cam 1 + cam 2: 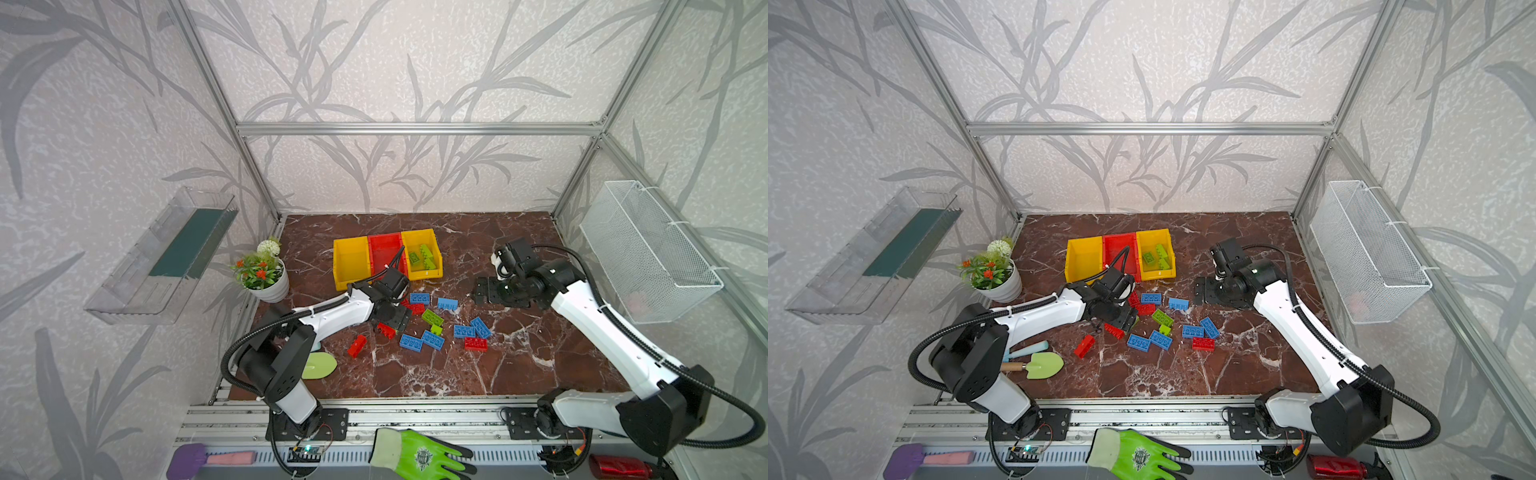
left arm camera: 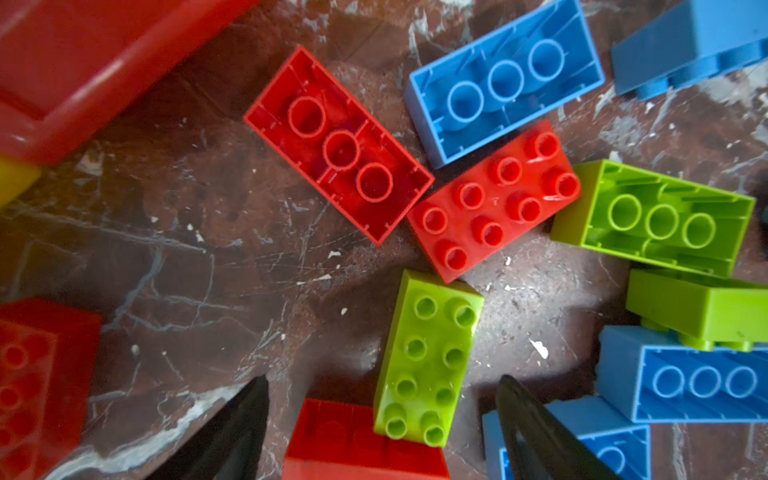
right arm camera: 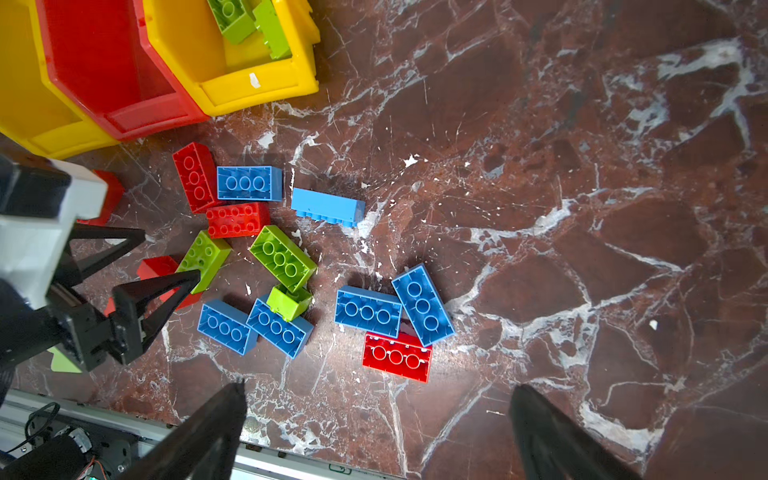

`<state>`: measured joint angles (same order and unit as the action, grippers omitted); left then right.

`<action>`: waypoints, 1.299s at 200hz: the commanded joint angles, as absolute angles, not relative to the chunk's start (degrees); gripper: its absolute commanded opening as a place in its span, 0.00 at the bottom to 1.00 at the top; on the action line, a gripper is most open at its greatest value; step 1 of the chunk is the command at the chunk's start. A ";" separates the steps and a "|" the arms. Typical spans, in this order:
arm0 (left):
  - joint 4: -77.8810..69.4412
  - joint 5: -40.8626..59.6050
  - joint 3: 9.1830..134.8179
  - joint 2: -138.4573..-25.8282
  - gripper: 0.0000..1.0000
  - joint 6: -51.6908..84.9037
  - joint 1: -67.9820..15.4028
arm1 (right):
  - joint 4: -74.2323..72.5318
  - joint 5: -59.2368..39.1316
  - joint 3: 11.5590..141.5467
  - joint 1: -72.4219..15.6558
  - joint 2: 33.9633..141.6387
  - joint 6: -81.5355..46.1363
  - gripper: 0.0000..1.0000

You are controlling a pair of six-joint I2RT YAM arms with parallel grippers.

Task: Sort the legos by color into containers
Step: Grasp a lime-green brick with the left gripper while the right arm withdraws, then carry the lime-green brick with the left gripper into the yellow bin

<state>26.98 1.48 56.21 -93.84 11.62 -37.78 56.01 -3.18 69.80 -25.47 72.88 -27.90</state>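
Note:
Red, blue and lime green legos lie scattered on the marble table (image 1: 540, 353) in front of the containers: a yellow bin (image 1: 351, 259), a red bin (image 1: 384, 249) and a yellow bin (image 1: 432, 241) holding green legos (image 1: 424, 253). My left gripper (image 2: 384, 395) is low over the left end of the pile, open, its jaws on either side of a studs-up green lego (image 2: 428, 357) that leans on a red lego (image 2: 357, 440). My right gripper (image 3: 379, 388) hangs open and empty above the table, to the right of the bins (image 1: 484, 291).
A potted plant (image 1: 264, 274) stands left of the bins. A green toy shovel (image 1: 1040, 365) lies by the left arm's base. A wire basket (image 1: 648, 249) hangs on the right wall, a clear tray (image 1: 166, 257) on the left. A green glove (image 1: 415, 455) lies on the front rail.

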 commanded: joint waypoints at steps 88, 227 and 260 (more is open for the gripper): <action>24.57 0.93 56.60 -98.65 0.65 11.49 -39.53 | 55.99 -2.77 67.41 -24.35 68.66 -30.32 0.99; 38.66 -4.17 75.26 -98.26 0.18 9.33 -39.67 | 55.96 -5.27 69.60 -20.39 69.59 -28.46 0.99; 43.75 -8.30 90.26 -105.66 0.18 8.09 -39.42 | 56.05 -6.45 71.31 -17.06 70.39 -26.86 0.99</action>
